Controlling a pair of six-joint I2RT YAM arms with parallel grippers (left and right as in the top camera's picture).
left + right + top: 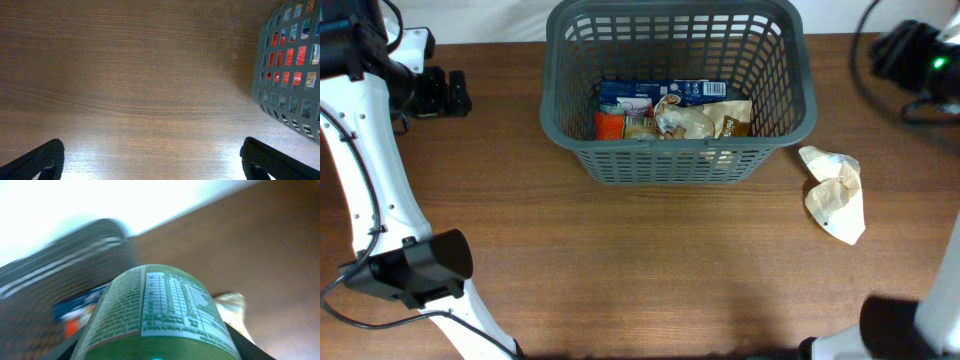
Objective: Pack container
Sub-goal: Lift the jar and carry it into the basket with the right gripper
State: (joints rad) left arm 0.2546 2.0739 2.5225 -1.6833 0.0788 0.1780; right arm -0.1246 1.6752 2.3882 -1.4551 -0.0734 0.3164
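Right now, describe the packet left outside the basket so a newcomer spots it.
Find the dark grey shopping basket at the table's far middle. Right of it, on bare wood, lies a crumpled cream packet; the other packets are inside the basket.

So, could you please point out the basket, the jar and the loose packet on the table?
basket (pixel 670 165), overhead view, front wall
jar (pixel 160 310), right wrist view, label
packet (pixel 835 192), overhead view, its middle
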